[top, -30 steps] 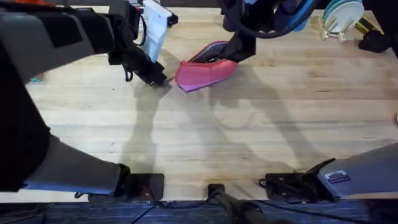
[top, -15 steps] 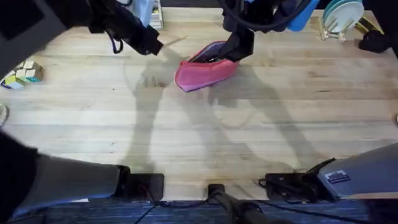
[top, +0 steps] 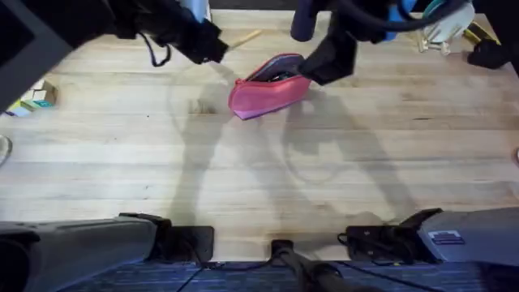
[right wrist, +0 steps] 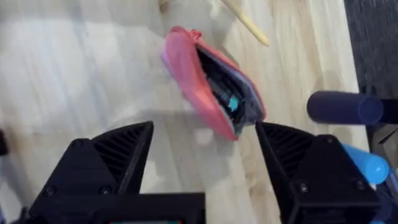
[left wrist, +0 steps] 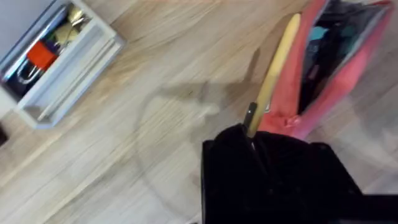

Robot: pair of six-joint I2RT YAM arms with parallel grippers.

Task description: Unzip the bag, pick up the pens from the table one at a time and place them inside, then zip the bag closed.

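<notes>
The pink bag (top: 266, 93) lies on the table (top: 259, 170) at the back middle with its zipper open; dark and teal items show inside the bag (right wrist: 214, 90). My left gripper (top: 216, 50) hovers left of the bag, shut on a yellow-tan pen (top: 246, 36) that points toward the back right. In the left wrist view the pen (left wrist: 277, 65) sticks out from the left gripper (left wrist: 249, 132) toward the bag's (left wrist: 339, 53) open mouth. My right gripper (top: 326, 66) hangs above the bag's right end, open (right wrist: 205, 158) and not touching it.
A white tray (left wrist: 59, 59) of small items stands at the back left. Wooden blocks (top: 32, 94) sit at the far left edge. A rack of plates (top: 444, 23) is at the back right. The front half of the table is bare wood.
My left gripper rose from the table beside the bag with the pen and moved back. My right gripper stayed open and shifted right and up.
</notes>
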